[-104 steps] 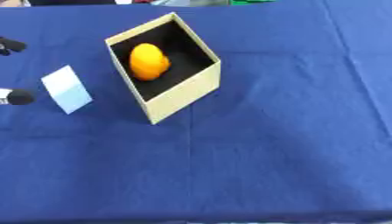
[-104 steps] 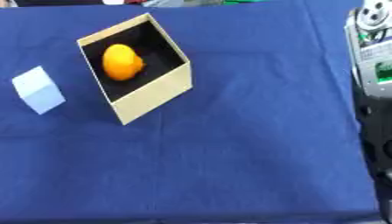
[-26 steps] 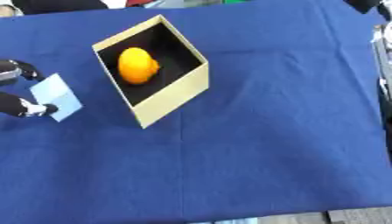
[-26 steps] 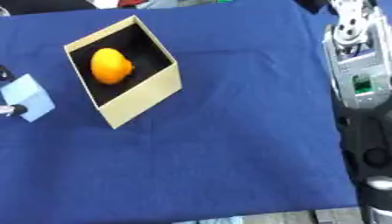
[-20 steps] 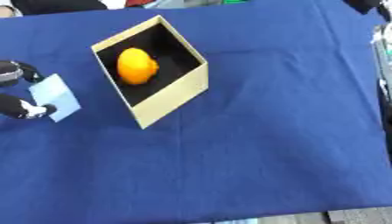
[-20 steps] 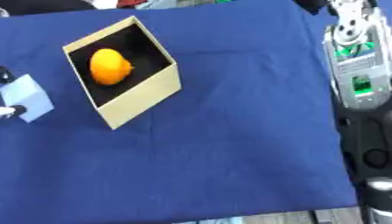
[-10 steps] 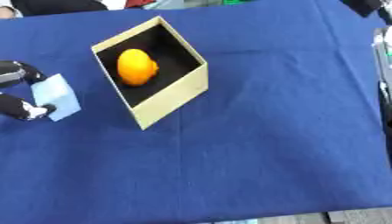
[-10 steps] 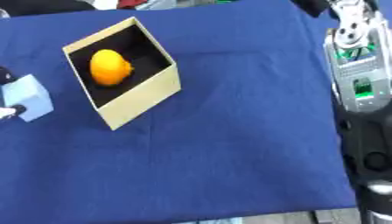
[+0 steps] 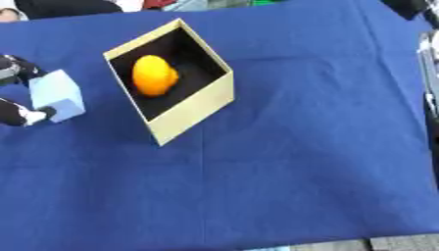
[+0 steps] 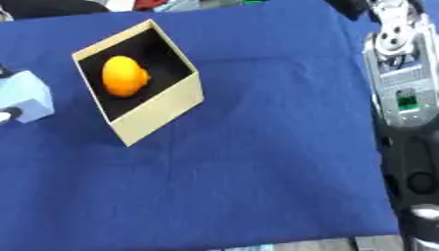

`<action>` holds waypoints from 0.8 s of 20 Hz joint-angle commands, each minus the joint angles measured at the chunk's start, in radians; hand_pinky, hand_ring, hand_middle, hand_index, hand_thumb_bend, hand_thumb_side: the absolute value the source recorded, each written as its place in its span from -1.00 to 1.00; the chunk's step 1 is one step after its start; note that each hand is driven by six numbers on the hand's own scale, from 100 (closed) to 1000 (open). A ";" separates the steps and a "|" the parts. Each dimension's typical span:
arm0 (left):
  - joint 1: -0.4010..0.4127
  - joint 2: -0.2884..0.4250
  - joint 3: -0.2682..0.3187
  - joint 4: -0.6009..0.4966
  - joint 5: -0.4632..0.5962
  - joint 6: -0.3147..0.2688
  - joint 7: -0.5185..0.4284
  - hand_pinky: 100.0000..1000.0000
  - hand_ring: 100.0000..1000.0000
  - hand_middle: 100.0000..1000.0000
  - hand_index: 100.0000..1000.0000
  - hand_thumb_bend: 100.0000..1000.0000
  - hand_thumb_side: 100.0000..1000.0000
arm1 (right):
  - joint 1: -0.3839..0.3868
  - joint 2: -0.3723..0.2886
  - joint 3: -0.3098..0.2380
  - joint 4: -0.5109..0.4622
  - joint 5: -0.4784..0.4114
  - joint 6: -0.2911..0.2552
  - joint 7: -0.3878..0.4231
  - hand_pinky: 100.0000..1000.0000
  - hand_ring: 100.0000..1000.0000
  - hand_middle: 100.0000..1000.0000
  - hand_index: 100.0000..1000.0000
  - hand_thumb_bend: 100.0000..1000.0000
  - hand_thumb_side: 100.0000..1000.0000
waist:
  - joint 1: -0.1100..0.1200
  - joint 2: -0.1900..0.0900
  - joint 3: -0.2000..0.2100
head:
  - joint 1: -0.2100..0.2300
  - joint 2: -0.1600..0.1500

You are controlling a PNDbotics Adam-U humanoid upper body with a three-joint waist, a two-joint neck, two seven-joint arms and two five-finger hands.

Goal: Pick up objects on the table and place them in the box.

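A light blue cube [image 9: 57,95] is at the far left, pinched between the fingers [image 9: 17,68] and thumb of my left hand [image 9: 19,115], which reaches in from the left edge. Just to its right stands the open tan cardboard box [image 9: 193,110] with a black inside, turned at an angle. An orange rounded object [image 9: 154,74] lies inside it. Of my right arm [image 10: 399,83] the silver and black forearm shows along the right edge of the right eye view; its hand is mostly out of sight.
A dark blue cloth [image 9: 291,162] covers the whole table. The cloth's front edge runs along the bottom of the picture [image 10: 257,245]. People's clothing shows at the far edge.
My left hand has closed on the blue cube, which earlier stood free on the cloth. Over the last half second the cube has shifted slightly away from me. The box and orange object stay put.
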 commanded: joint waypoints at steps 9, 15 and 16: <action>-0.109 0.010 0.068 -0.020 0.057 0.007 0.020 0.45 0.33 0.16 -0.07 -1.00 -0.60 | -0.017 -0.012 -0.007 -0.029 0.008 -0.002 0.004 0.82 1.00 0.63 0.94 -1.00 0.38 | 0.001 -0.018 -0.009 | 0.034 -0.011; -0.170 -0.028 0.074 -0.006 0.057 0.000 0.040 0.41 0.29 0.13 -0.10 -1.00 -0.60 | -0.018 -0.005 -0.004 -0.036 0.011 -0.004 0.007 0.82 1.00 0.63 0.94 -1.00 0.37 | 0.003 -0.018 -0.016 | 0.040 -0.020; -0.184 -0.037 0.073 -0.004 0.059 -0.002 0.043 0.41 0.29 0.12 -0.11 -1.00 -0.60 | -0.018 -0.004 -0.003 -0.037 0.012 -0.004 0.007 0.82 1.00 0.64 0.94 -1.00 0.37 | 0.004 -0.018 -0.018 | 0.041 -0.022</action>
